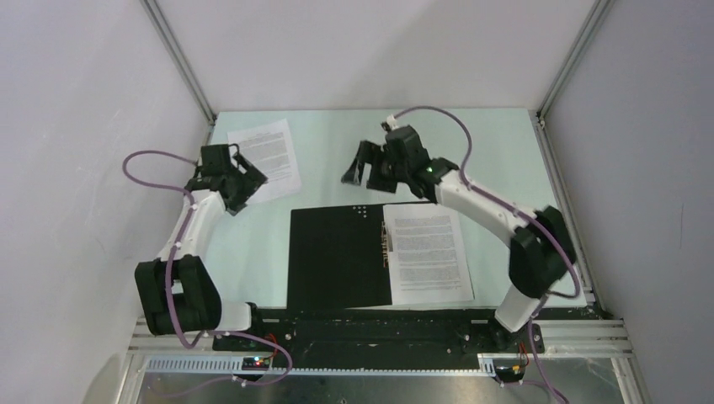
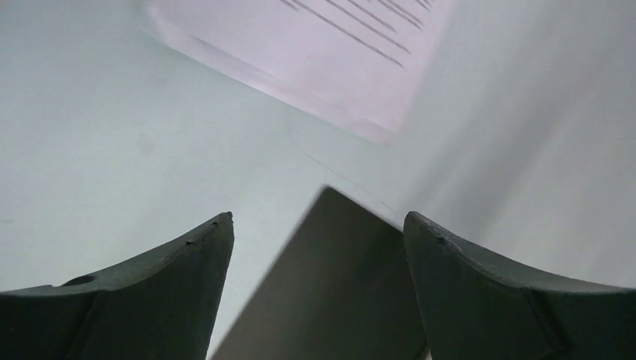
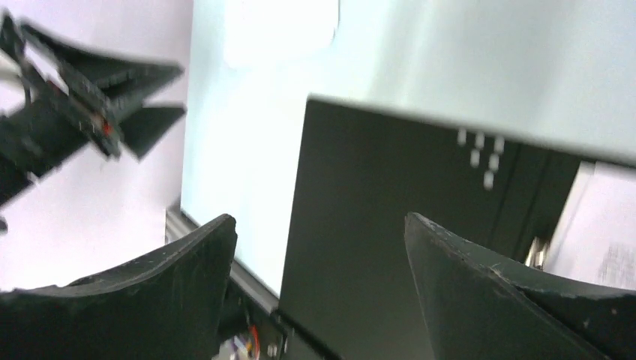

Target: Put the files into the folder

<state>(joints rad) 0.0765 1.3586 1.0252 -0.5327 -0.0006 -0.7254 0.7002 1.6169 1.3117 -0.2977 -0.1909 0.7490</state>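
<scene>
From above, the flat open folder [image 1: 337, 257], black inside up, carries one white printed paper sheet [image 1: 428, 252] on its right half. The second white printed sheet [image 1: 268, 156] lies loose beyond the folder's far-left corner, so the task looks half done. In the left wrist view the left gripper [image 2: 319, 217] hangs just short of that sheet with its jaws wide and empty, and in the right wrist view the right gripper [image 3: 321, 217] hangs over the folder, equally wide and holding nothing.

My right wrist view is smeared: the folder [image 3: 390, 225] runs off the bottom edge, the sheet inside it [image 3: 600, 225] off the right. From my left wrist, the loose sheet [image 2: 322, 52] is cropped at the top, its lines blurred; the dark wedge [image 2: 330, 285] below is probably the folder's corner. From above, the print is unreadably small.
</scene>
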